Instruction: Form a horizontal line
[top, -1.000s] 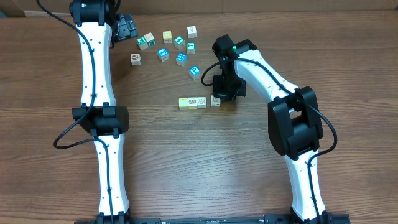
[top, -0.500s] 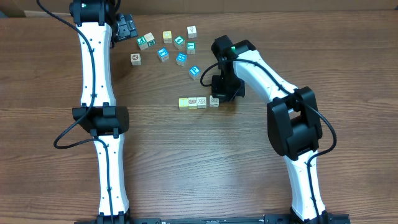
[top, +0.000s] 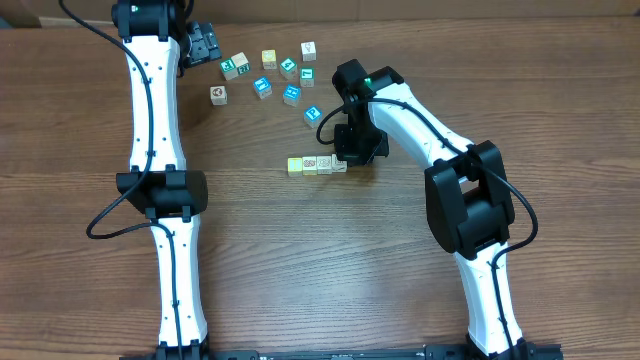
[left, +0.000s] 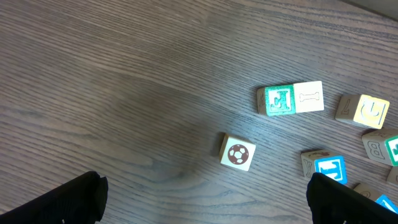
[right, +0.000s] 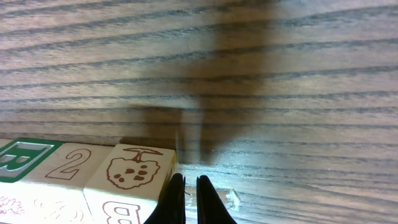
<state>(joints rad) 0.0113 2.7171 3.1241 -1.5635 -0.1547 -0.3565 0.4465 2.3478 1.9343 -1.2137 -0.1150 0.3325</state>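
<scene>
Near side: bare wooden tabletop (top: 300, 260), free passage. Far side: scattered teal-faced and cream cubes (top: 264, 87). The black right gripper (right: 191, 196) blocks the right end of the yellow-green and cream four-cube row (top: 310, 165).

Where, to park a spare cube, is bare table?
In the overhead view the table is bare between the left arm and right arm, below the row of cubes. Crowded: scattered cubes above the row, right gripper at its end.

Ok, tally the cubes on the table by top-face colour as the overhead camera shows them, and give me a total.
Teal or blue cubes: 6
Cream or white cubes: 6
Yellow or yellow-green cubes: 2
Total: 14
</scene>
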